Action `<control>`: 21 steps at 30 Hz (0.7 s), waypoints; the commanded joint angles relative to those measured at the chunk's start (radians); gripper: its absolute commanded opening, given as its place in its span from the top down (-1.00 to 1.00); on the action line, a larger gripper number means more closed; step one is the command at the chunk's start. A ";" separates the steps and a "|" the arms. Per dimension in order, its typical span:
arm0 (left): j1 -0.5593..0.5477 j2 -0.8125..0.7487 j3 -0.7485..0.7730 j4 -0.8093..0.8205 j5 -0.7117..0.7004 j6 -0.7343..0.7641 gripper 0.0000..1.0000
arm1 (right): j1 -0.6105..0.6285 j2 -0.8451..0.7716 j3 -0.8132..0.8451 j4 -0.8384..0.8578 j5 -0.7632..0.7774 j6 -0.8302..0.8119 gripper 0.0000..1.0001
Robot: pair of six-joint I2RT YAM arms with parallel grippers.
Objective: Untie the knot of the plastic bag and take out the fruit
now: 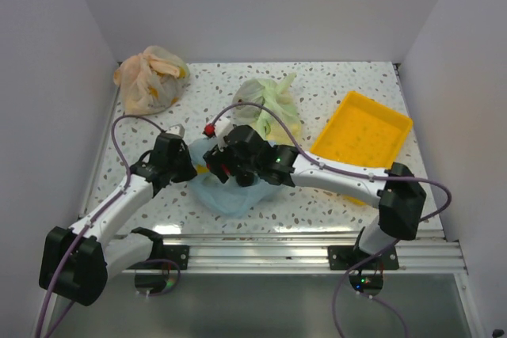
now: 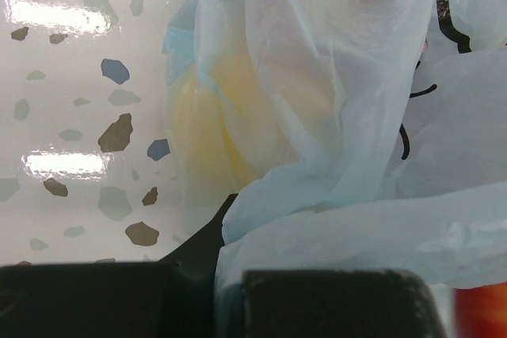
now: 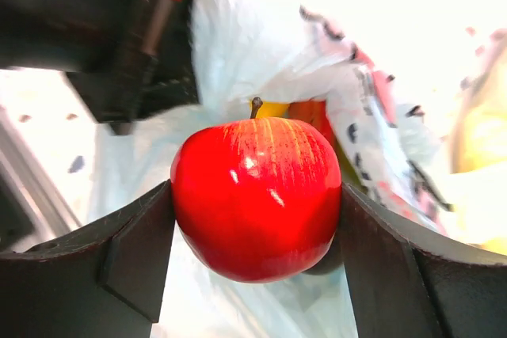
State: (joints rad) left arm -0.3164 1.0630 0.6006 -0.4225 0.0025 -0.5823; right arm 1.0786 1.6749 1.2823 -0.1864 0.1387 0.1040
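The knot is looking undone, judging by the open mouth. The blue bag (image 1: 234, 195) is lying slack on the table (image 1: 333, 85) between the two arms, and no tied tail is showing in any view. The take-out part is only starting, I'd say.

The right gripper (image 3: 253, 231) is pinching the red apple (image 3: 255, 172), with one finger pressing on each side. The apple is showing right over the bag's mouth with plastic below and behind it, but whether it is clear of the bag yet I can't tell. A yellow fruit (image 3: 269, 108) and something orange-red are peeking out just behind the apple, inside the bag.

The left gripper (image 2: 226, 294) is looking closed on a fold of the bag's plastic, which is running down between its fingers at the bag's left edge. A pale yellow shape is showing through the plastic there.

Left to do, as I judge it: carrying the apple away and putting it down, then fetching the rest of the fruit.
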 commanded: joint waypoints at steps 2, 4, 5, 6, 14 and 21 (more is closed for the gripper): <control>-0.004 0.005 0.047 -0.027 -0.022 0.015 1.00 | -0.014 -0.128 0.069 -0.056 -0.037 -0.050 0.61; -0.004 0.003 0.045 -0.027 -0.018 0.013 1.00 | -0.025 -0.168 0.101 -0.085 -0.036 -0.069 0.61; -0.004 0.003 0.044 -0.028 -0.016 0.013 1.00 | -0.029 -0.181 0.110 -0.094 -0.025 -0.078 0.61; -0.004 0.003 0.042 -0.029 -0.012 0.013 1.00 | -0.037 -0.191 0.117 -0.105 0.028 -0.092 0.61; -0.004 -0.018 0.010 -0.019 -0.007 0.018 1.00 | -0.285 -0.211 0.078 -0.162 0.410 -0.071 0.62; -0.004 -0.024 -0.010 0.002 0.048 0.033 1.00 | -0.610 -0.088 -0.006 -0.097 0.444 0.055 0.54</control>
State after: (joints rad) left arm -0.3164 1.0611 0.6025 -0.4400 0.0143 -0.5789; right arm 0.5423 1.5204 1.2945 -0.3046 0.5171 0.0769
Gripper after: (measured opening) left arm 0.021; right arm 0.757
